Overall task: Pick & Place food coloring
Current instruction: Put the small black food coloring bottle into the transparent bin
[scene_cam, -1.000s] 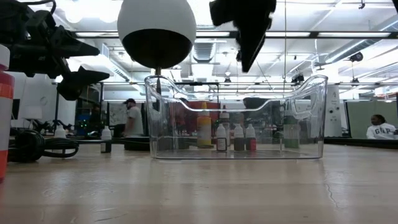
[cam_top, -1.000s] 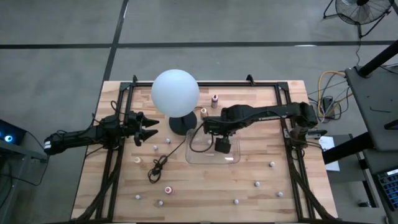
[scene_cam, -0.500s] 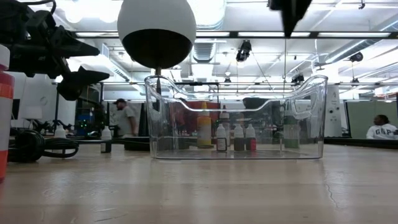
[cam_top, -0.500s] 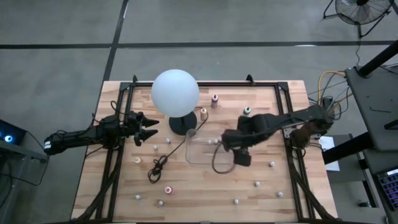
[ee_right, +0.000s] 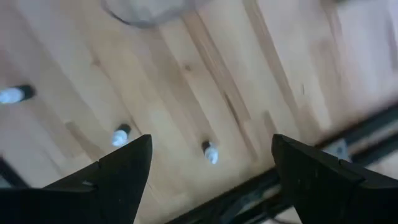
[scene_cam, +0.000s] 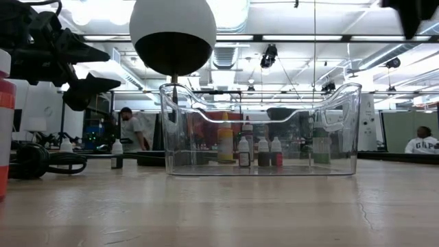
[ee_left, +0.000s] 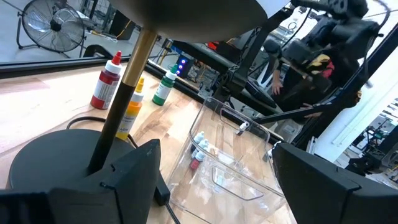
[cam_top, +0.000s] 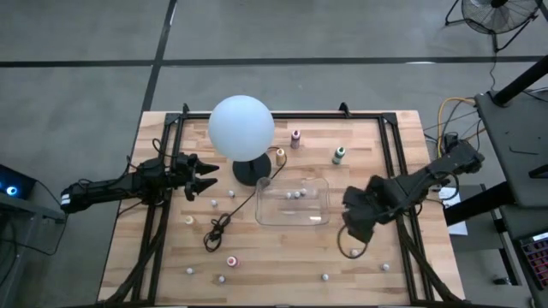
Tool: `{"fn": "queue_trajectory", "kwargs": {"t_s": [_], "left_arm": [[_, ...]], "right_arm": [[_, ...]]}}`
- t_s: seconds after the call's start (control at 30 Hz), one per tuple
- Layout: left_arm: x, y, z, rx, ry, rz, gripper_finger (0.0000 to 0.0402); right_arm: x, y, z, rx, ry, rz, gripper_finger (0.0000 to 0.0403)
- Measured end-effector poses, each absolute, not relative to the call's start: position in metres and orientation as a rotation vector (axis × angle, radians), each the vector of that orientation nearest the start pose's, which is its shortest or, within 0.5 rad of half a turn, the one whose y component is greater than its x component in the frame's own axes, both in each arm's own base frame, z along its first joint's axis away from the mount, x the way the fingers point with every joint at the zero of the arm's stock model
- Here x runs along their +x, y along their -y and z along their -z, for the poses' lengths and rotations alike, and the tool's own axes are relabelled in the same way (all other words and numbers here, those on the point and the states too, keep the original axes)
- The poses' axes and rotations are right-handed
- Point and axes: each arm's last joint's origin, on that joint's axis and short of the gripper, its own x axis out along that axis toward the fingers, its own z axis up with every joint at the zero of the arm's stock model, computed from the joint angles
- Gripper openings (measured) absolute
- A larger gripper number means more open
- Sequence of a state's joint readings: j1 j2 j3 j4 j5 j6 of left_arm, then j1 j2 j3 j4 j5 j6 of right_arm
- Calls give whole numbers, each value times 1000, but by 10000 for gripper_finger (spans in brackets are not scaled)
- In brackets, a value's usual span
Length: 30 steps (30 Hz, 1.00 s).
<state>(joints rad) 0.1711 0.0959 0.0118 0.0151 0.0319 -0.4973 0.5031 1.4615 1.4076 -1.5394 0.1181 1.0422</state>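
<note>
At the counter's (cam_top: 171, 248) near edge: loose food coloring bottles, scattered singly. One sits near the left corner (cam_top: 190, 270), one just beside it (cam_top: 220, 279), a red-capped one (cam_top: 231, 261) a little further in, one mid-edge (cam_top: 324, 276) and one toward the right corner (cam_top: 385, 267). None is collected yet.

Next in, right side: my right tool (cam_top: 353, 229), hanging over bare wood just beside the clear tray's (cam_top: 325, 202) right end. Its fingers are spread wide with nothing between them. My wrist view shows small bottles (ee_right: 120, 135) lying on the wood below, so I judge it is placed here to come down on one of them.

Centre: the tray, with three small bottles (cam_top: 295, 194) already lying inside it. It is evidently the place meant for the rest.

Left of the tray: a dark cable (cam_top: 218, 227) and three more loose bottles (cam_top: 213, 203).

Left edge: my left tool (cam_top: 208, 178), waiting, fingers apart and empty, pointed at the lamp's base.

Further back: the white globe lamp (cam_top: 241, 126).

Toward the far edge: three taller bottles standing upright, yellow (cam_top: 280, 155), pink-red (cam_top: 295, 137) and green (cam_top: 339, 155).
</note>
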Motion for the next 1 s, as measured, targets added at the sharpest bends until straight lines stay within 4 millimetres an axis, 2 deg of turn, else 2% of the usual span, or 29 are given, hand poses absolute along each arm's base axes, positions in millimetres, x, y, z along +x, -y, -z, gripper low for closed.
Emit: {"fn": "queue_trajectory", "kwargs": {"t_s": [0.23, 0.37, 0.63, 1.0], "left_arm": [[101, -17, -161, -503, -33, -154, 279], [101, -17, -161, -504, -33, -154, 279], [101, -17, -161, -503, -33, -153, 279], [101, -17, -161, -503, -33, -154, 279]], "right_arm": [[182, -114, -290, 532, -1449, 767, 331], [171, -113, -280, 590, -1427, 855, 334], [162, -118, -249, 733, -1376, 870, 334], [151, -115, -208, 777, -1427, 864, 333]]}}
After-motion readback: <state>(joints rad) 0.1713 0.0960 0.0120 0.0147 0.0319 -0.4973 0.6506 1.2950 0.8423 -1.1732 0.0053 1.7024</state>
